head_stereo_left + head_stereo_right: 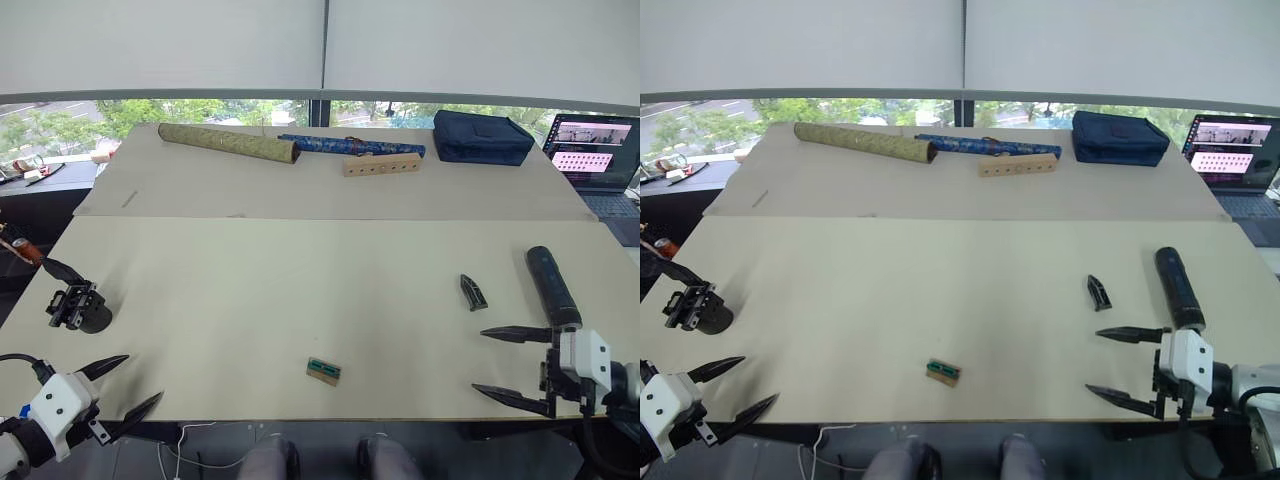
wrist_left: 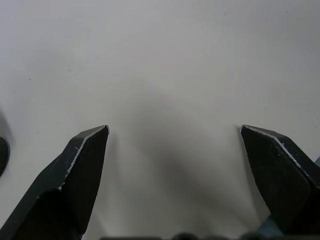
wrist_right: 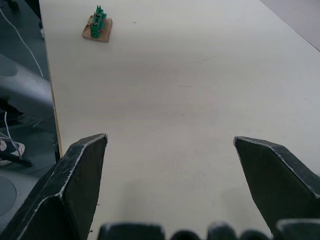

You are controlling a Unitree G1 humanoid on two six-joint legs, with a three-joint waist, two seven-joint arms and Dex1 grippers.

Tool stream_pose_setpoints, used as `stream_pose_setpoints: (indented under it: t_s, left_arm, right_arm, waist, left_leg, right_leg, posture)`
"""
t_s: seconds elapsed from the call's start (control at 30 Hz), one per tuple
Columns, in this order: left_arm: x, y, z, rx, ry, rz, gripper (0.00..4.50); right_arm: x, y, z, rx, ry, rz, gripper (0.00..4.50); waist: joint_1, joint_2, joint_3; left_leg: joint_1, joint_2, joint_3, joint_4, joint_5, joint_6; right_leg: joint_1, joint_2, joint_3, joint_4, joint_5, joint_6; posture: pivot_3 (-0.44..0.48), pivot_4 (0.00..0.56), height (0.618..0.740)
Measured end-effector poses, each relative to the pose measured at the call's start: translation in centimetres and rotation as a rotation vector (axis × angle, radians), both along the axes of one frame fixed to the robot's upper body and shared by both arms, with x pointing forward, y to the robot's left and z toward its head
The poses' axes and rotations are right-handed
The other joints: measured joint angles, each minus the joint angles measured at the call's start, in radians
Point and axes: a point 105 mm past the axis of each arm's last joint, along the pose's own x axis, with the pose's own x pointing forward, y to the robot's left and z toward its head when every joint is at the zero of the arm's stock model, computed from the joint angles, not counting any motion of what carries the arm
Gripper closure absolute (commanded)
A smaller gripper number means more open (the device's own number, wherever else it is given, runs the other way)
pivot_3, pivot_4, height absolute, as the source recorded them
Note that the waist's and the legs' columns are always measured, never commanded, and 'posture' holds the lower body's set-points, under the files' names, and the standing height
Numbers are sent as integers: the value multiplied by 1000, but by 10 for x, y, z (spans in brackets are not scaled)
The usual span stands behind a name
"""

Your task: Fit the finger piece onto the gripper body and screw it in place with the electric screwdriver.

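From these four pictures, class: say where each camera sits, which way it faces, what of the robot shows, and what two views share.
Left eye: head, forward and down; table, left gripper, right gripper.
Right eye: same scene; electric screwdriver, finger piece, gripper body.
Left wrist: along its open fingers at bare tabletop.
Right wrist: along its open fingers; shares the green part with the eyes.

R gripper (image 3: 170, 142) was spread wide; both black fingers (image 3: 75, 185) hovered over the pale table (image 3: 190, 90) near its edge. Nothing sat btwn them. A small green connector on a tan base (image 3: 97, 27) lay well apart, also near the edge.
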Motion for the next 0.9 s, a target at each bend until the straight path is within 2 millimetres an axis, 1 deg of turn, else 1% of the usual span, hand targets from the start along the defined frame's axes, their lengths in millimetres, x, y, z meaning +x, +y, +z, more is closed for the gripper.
stream_pose_setpoints:
  t_s: [0.07,0.1,0.17,0.2,0.23,0.3,0.4,0.43,0.5,0.57,0.63,0.7,0.8,0.83,0.9]
  left_arm:
    - [-2,0,1,-23,5,9,0]
    - [-7,-1,3,-73,15,28,0]
    - [-14,-5,12,-187,17,61,0]
    - [-18,-6,17,-230,18,78,0]
    - [-22,-5,19,-241,14,96,0]
    - [-28,-2,19,-254,3,143,0]
    - [-38,13,15,-284,-40,281,0]
    - [-41,17,14,-291,-52,319,0]
    - [-49,33,17,-315,-120,447,0]
    - [-58,48,17,-334,-165,570,0]
    - [-65,58,17,-365,-204,663,0]
    - [-70,64,16,-406,-225,737,0]
    - [-76,68,9,-491,-244,840,0]
    - [-74,69,9,-502,-251,854,0]
    - [-64,70,14,-525,-287,866,0]
  right_arm:
    - [3,2,1,7,-6,-3,26]
    - [8,7,5,28,-27,-7,26]
    - [16,23,16,95,-80,4,26]
    - [19,35,23,140,-105,28,26]
    - [19,44,30,190,-133,48,26]
    - [16,58,40,257,-165,90,26]
    - [13,81,53,361,-220,143,26]
    - [11,86,55,381,-223,160,26]
    - [8,94,58,432,-255,175,26]
    - [5,102,60,481,-285,196,26]
    - [3,107,63,520,-324,201,26]
    - [3,111,67,555,-351,194,26]
    - [-10,126,67,571,-335,262,26]
    - [-12,128,66,568,-325,276,26]
    - [-16,127,61,544,-300,291,26]
  waist:
    - [-1,0,0]
    - [-6,-1,0]
    - [-15,-2,0]
    - [-17,-1,0]
    - [-17,-1,0]
    - [-14,1,0]
    - [-8,1,0]
    - [-4,1,0]
    - [-1,-2,-1]
    - [-1,-3,-2]
    - [-1,-4,-2]
    - [-1,-5,-2]
    - [-1,-5,-3]
    - [0,-6,-4]
    - [4,-8,-5]
  left_leg:
    - [0,0,0,0,0,0]
    - [0,1,0,0,0,0]
    - [-1,3,0,0,0,-2]
    - [0,3,0,0,0,-2]
    - [0,3,0,-1,0,-3]
    - [0,3,0,-1,0,-3]
    - [0,3,0,-1,-1,-3]
    - [0,3,0,-1,-1,-3]
    - [0,3,0,-1,-1,-2]
    - [0,3,0,-1,-1,-2]
    - [0,2,0,0,-1,-1]
    - [0,2,0,0,-1,-1]
    - [0,2,-1,0,-1,-1]
    - [0,2,-1,0,-1,-2]
    - [1,2,-2,1,-1,-2]
  right_leg:
    - [0,0,0,0,0,0]
    - [0,-1,1,0,0,0]
    - [1,-2,3,1,1,0]
    - [0,-2,3,1,1,1]
    - [0,-2,2,1,1,1]
    - [0,1,1,1,0,1]
    - [-1,3,-1,1,0,0]
    - [-1,3,-1,0,-1,-1]
    - [-1,3,-1,0,-3,-4]
    - [-1,2,-1,0,-3,-4]
    - [0,2,-1,0,-3,-4]
    - [0,2,-1,0,-3,-4]
    - [0,2,-1,1,-2,-2]
    - [0,2,-2,1,-2,-2]
    - [0,2,-2,1,-3,-4]
  posture:
    - [0,150,740]
    - [0,150,740]
    - [0,150,740]
    - [0,150,740]
    - [0,150,740]
    - [0,150,740]
    - [0,150,740]
    - [0,150,740]
    - [0,150,740]
    - [0,150,740]
    - [0,150,740]
    - [0,150,740]
    - [0,150,740]
    - [0,150,740]
    - [0,150,740]
